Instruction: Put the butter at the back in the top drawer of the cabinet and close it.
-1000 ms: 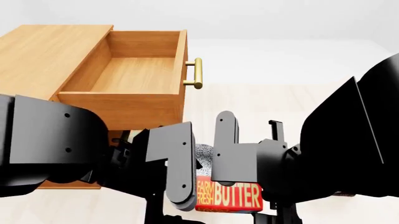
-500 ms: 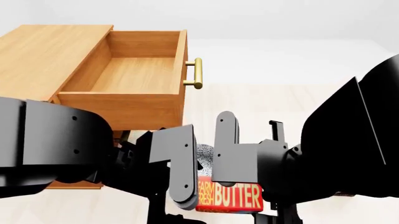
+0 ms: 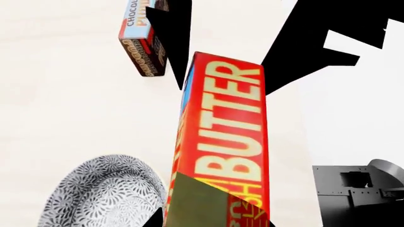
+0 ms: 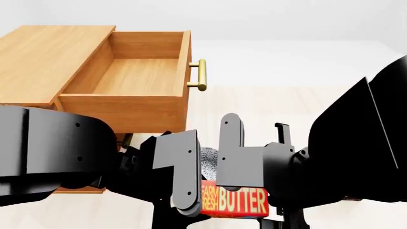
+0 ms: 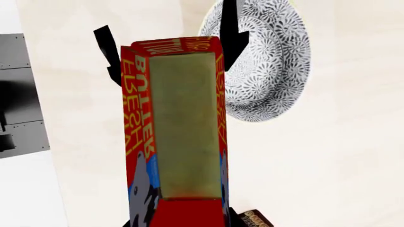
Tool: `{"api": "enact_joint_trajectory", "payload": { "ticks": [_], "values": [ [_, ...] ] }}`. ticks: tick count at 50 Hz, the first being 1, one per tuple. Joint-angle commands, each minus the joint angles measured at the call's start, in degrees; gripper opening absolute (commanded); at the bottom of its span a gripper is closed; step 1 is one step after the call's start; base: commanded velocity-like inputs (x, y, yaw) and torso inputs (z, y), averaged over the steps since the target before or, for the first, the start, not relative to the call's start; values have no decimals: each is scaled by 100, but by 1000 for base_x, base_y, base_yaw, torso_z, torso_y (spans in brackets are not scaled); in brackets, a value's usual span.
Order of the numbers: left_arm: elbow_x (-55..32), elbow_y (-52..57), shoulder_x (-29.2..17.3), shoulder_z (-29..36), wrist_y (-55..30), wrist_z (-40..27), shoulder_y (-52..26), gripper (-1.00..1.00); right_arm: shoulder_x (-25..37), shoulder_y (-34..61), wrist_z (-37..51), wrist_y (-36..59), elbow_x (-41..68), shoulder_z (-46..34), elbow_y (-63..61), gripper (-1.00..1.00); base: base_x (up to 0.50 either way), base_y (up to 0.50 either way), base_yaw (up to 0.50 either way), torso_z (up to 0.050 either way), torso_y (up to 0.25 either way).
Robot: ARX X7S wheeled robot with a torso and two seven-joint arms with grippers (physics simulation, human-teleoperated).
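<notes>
The butter (image 4: pixel 241 201), a red box with yellow lettering, hangs low between my two arms, below the open top drawer (image 4: pixel 127 109) of the cabinet (image 4: pixel 45 57). In the left wrist view the butter (image 3: pixel 227 132) runs straight out from my left gripper (image 3: pixel 215 222), whose jaws press its sides. In the right wrist view the same box (image 5: pixel 183 132) comes out of my right gripper (image 5: pixel 180 220), also clamped on it. Each gripper's dark fingers flank the box's far end in the other's view. The drawer's wooden inside shows nothing in it.
A patterned grey-white bowl (image 3: pixel 104 194) lies on the pale floor under the butter, also seen as the bowl (image 5: pixel 268 61). A chocolate pudding box (image 3: pixel 142 42) lies farther off. The drawer's brass handle (image 4: pixel 201 75) sticks out to the right. My arms hide the lower drawers.
My left arm's links have shifted slightly down and to the right. The butter, the right arm and the drawer have stayed where they were.
</notes>
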Motion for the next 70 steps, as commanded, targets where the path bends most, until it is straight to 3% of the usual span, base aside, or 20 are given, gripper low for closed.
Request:
{"api": "enact_joint_trajectory", "payload": {
  "ticks": [1,21,22,55,70],
  "values": [
    [-147,40,-58,-177,148,-40,50,-100,-7,40,27,-15,-206,51,23,-100,0,0,0,0,0],
    [-135,58,-86,-229,177,-191,112,-100,-15,27,-71,-2,-226,25,-2,-100,0,0,0,1,1],
    [-121,60,-88,-225,175,-198,116,-100,-15,29,-66,0,-211,21,0,100,0,0,0,0,0],
    [-55,-145,-418,-344,218,-255,109,-100,185,10,-230,99,-375,-119,31,100,0,0,0,0,1],
    [-140,66,-974,-464,266,-401,47,-100,863,158,-114,237,-652,-203,-323,100,0,0,0,1,1]
  ]
}}
